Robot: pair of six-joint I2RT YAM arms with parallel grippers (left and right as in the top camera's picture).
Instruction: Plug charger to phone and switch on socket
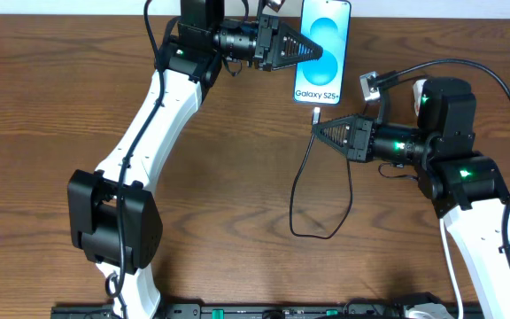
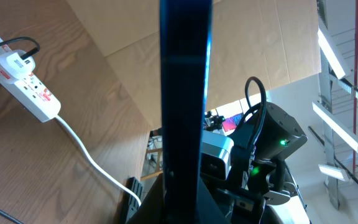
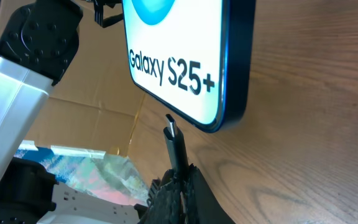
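So the plug is right at the phone but not in it yet. The left gripper [image 1: 308, 50] is pinching the phone [image 1: 324, 35] by one long edge at the far side of the desk [image 1: 78, 71]. The screen faces up and the "Galaxy S25+" end points toward the other arm. The right gripper [image 1: 319, 131] is pressed together on the charger [image 3: 174, 140] just behind its metal tip, and the black cable trails off in a loop over the desk. From the right wrist, the tip stands just short of the phone's short bottom edge — close, but apart. I can't make out the port itself.

The step in hand, I'd say, is the insertion. To do it well, line the tip up square with the middle of that short edge before any push. Then slide it straight along the phone's length — a crooked entry could skid off the rim or twist the phone in the left gripper, which should simply brace. The socket [image 2: 27, 84], with its white cord [image 2: 86, 155], lies on the desk well apart from both grippers, and its switch comes afterwards.
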